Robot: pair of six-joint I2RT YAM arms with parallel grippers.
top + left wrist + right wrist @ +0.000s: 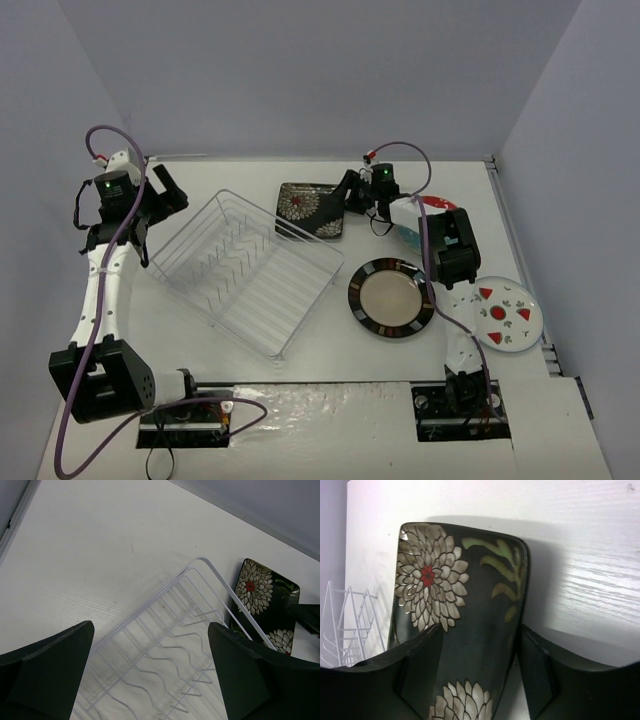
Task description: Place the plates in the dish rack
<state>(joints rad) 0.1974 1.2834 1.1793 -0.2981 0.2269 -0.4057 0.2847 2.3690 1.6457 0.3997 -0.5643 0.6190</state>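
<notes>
Plates number 4, and none is seen inside the dish rack [280, 228]. The square black floral plate [312, 208] is found on the table [250, 175] just beyond the rack's far right corner, close to the wire rim; whether the 2 touch cannot be told. In the right wrist view this plate [465, 605] is framed by the right gripper [481, 630]: 1 jaw is laid over its dark face and the other is set just outside its right edge, so that edge is straddled. The jaws are seen partly closed, but whether the plate is actually pinched cannot be told. A corner of the rack [345, 620] is visible at the left of that view. From above, the right gripper [350, 195] is placed at the plate's right side.

The round beige plate [391, 297], rimmed with black stripes, is laid flat to the right of the rack, apart from it. The red-and-teal floral plate [410, 238] is largely hidden beneath the right arm. The white plate [507, 313] with red triangles is set near the table's right edge.

The left gripper [160, 205] is held at the rack's far left side, jaws spread wide with nothing between them. Through its gap [150, 627], rack wires [175, 582] and bare table [100, 540] are seen, with the black plate [265, 600] past the rim.
</notes>
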